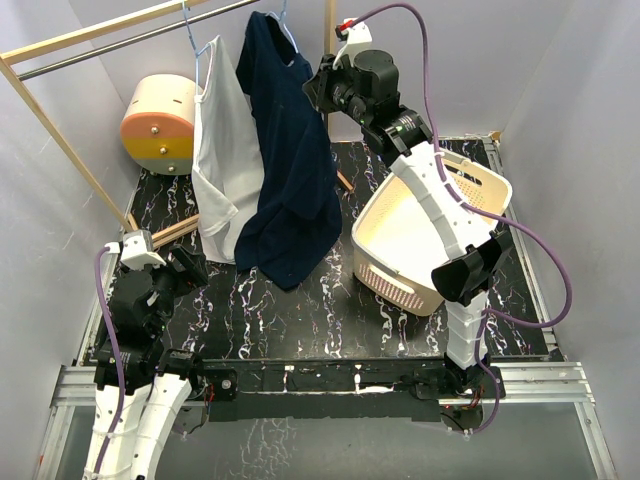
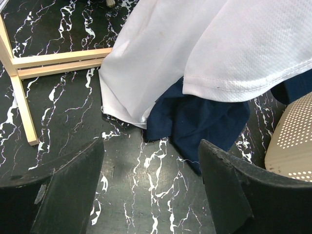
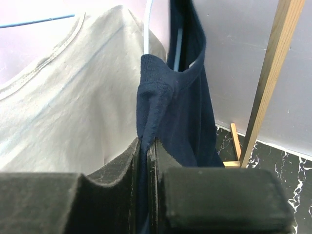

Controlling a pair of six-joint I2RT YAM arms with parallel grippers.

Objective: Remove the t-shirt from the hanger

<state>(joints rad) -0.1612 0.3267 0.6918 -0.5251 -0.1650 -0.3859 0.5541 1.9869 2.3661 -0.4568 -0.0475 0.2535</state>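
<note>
Right gripper [image 3: 145, 146] clenched on navy t-shirt [image 1: 290, 180] fabric just below the collar, shirt hanging on its hanger [image 3: 146, 29] from the rail [image 1: 120, 38], left gripper [image 2: 151, 156] released, low over worktop [image 2: 58, 107].

The right gripper [image 3: 145, 148] has its jaws pressed together on a fold of the navy t-shirt [image 3: 187, 112]; straight above the jaws the shirt's collar hangs on a pale hanger [image 3: 146, 29]; to the gripper's left hangs a white t-shirt [image 3: 63, 97]; to its right a wooden post [image 3: 271, 78] rises from the dark marbled table [image 3: 287, 168].
</note>
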